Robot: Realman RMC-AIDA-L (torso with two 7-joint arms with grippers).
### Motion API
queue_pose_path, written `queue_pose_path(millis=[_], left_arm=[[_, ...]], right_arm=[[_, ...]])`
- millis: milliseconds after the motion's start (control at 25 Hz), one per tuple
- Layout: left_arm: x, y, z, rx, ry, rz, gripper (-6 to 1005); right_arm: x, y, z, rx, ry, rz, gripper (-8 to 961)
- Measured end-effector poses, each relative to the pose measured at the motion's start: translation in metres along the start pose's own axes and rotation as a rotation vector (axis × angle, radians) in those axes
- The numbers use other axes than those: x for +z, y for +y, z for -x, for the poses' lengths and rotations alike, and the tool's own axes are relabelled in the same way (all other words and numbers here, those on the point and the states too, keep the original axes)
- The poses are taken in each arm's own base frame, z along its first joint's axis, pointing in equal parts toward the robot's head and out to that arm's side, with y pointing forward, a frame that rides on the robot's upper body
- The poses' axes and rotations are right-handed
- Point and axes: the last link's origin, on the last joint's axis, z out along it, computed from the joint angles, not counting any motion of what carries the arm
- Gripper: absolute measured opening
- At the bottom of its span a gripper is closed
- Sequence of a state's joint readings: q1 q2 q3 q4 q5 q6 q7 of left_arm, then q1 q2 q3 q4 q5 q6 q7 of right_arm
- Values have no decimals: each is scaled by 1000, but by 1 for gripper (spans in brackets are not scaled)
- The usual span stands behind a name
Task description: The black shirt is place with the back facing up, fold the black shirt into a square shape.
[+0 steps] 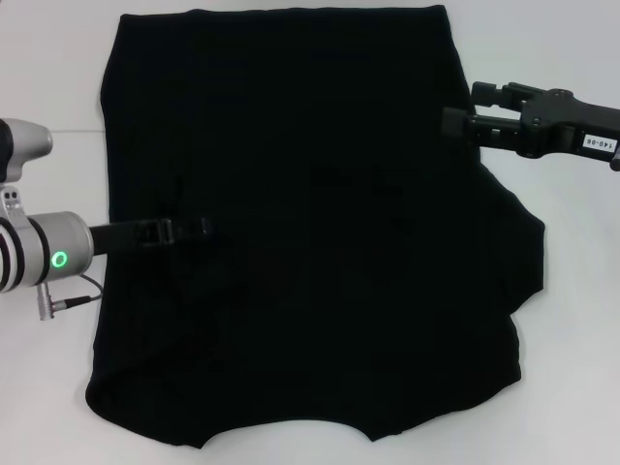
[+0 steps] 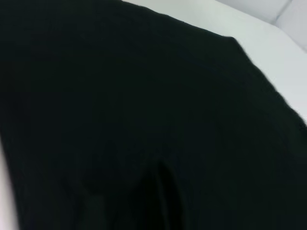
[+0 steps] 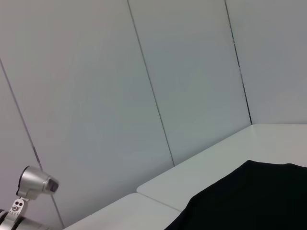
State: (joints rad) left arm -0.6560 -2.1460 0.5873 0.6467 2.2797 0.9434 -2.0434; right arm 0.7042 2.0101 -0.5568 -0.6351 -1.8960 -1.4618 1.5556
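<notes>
The large plain matte black shirt (image 1: 310, 232) lies spread on the white worktop (image 1: 58, 77), the left gripper (image 1: 189, 231) low over its left part and the right gripper (image 1: 475, 111) at its right edge, the right one open, the left one's finger state indiscernible.

I count one black shirt (image 1: 320, 232), spread flat and taking up most of the one white table (image 1: 572, 387). I see two grippers: the left gripper (image 1: 199, 229) at the left, over the shirt's left part, and the right gripper (image 1: 465, 121) at the far right, at the shirt's right edge. One green ring light (image 1: 59, 260) glows on my left arm, and one cable (image 1: 73, 300) hangs beside it. One white label (image 1: 601, 141) sits on the right gripper's body. Behind the table I count four wall panels (image 3: 192, 72).
</notes>
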Motion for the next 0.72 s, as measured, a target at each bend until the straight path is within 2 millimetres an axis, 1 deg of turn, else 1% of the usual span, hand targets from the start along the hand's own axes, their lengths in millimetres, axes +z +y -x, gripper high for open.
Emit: queue_pose_path(millis=[160, 280, 480, 600, 720], left_arm=[[4, 14, -2, 13, -26, 66, 831], [8, 25, -8, 25, -29, 101, 831], [22, 46, -20, 30, -25, 142, 832], [31, 55, -23, 11, -13, 153, 832], [33, 59, -28, -5, 13, 167, 832]], right_arm=[[0, 0, 1, 0, 0, 0, 753], [0, 0, 1, 0, 0, 1, 752], [0, 0, 1, 0, 0, 0, 751], [0, 0, 0, 1, 0, -1, 750], [-2, -1, 0, -2, -1, -6, 749]])
